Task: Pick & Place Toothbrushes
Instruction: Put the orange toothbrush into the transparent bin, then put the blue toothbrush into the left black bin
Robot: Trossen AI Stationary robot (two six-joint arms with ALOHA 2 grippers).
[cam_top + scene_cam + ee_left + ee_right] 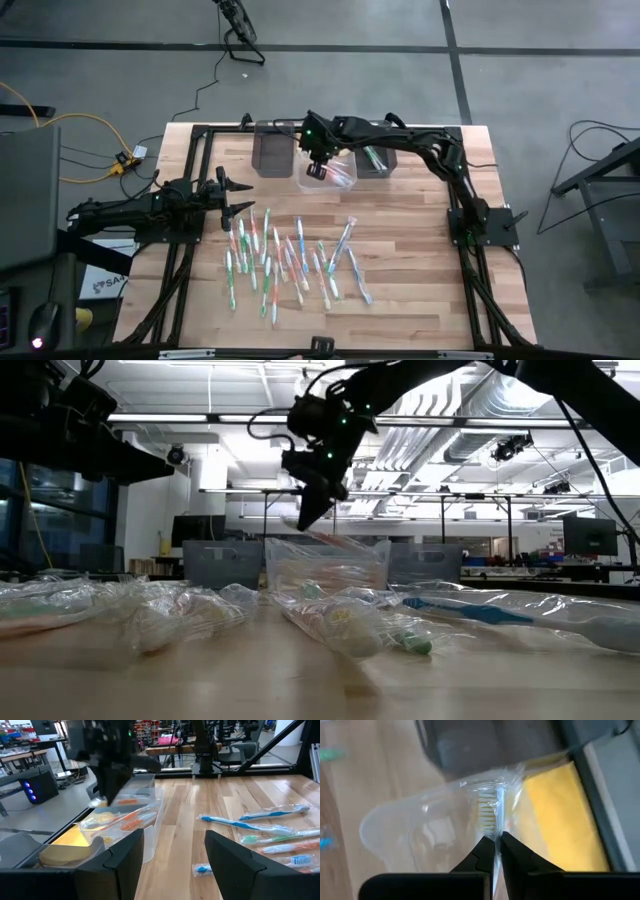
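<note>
Overhead, the right hand hangs above the clear bin, between two dark bins, seemingly placed to drop its load inside; that bin already holds pink brushes, and the right dark bin shows a green one. Loose toothbrushes lie spread across the desk, while the left hand, fingers spread, waits at their left edge.

Low down, the right hand hovers above the clear bin with a wrapped brush hanging from its tip.

From the left wrist, orange and pink brushes lie in the clear bin.

From the right wrist, fingers pressed together pinch the wrapper of a toothbrush, bristles visible.
</note>
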